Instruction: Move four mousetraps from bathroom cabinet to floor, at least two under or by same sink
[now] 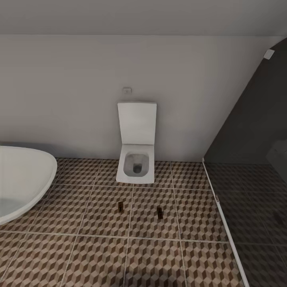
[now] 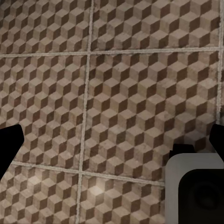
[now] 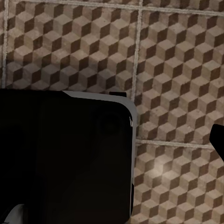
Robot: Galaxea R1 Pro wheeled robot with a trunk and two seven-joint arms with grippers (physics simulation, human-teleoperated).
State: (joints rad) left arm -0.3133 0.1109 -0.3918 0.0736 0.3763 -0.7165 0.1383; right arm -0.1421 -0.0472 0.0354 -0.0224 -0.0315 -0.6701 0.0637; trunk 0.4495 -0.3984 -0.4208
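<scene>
Two small dark mousetraps lie on the cube-patterned bathroom floor [image 1: 99,255] in front of the toilet, one [image 1: 120,205] to the left and one [image 1: 160,212] to the right, about a tile's width apart. The cabinet is out of view. My left gripper [image 2: 112,144] hangs open over bare tiles, its black fingertips [image 2: 9,144] at the two sides of the left wrist view, nothing between them. My right gripper [image 3: 112,140] is open too. One of its fingertips [image 3: 218,140] shows at the frame's edge; the other is lost against the robot's dark body [image 3: 65,158].
A white square toilet [image 1: 136,159] with raised lid stands against the back wall. A white rounded basin [image 1: 20,179] juts in at the left; I cannot tell whether it is a tub or a sink. A dark glass shower partition [image 1: 247,179] closes off the right.
</scene>
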